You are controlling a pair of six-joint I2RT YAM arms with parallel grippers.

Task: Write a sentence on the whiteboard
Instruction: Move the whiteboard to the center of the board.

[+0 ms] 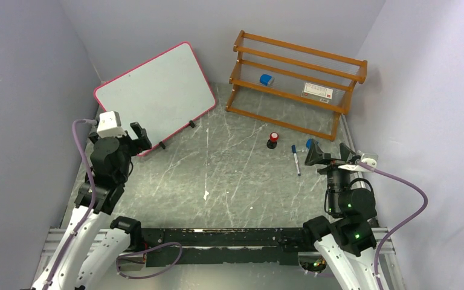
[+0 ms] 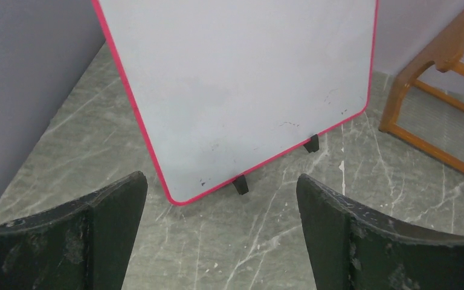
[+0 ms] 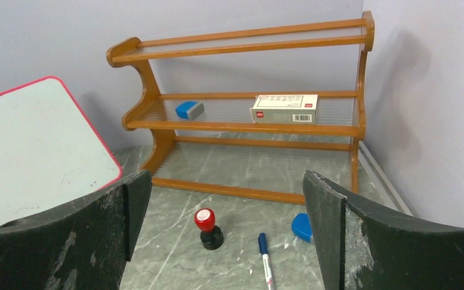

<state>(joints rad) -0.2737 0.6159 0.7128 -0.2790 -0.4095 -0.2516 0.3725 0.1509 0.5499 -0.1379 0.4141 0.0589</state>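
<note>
whiteboard (image 1: 154, 90), one smooth white rounded-corner panel with a thin pink-red frame and two black feet, stands tilted just beyond the left gripper (image 2: 220, 177), whose two scuffed black fingers are spread wide around nothing; the left wrist view shows faint dark specks on its face. the right gripper (image 3: 226, 175) is equally spread and empty, and past its fingers on the veined grey table (image 1: 217, 181) lie one red-topped black stamp (image 3: 208, 229), one blue-capped marker (image 3: 266, 263) and one blue rounded piece (image 3: 302, 226), before a three-tier orange wooden rack (image 3: 241, 127) holding one blue eraser (image 3: 190, 110) and one white box (image 3: 284, 109).
</note>
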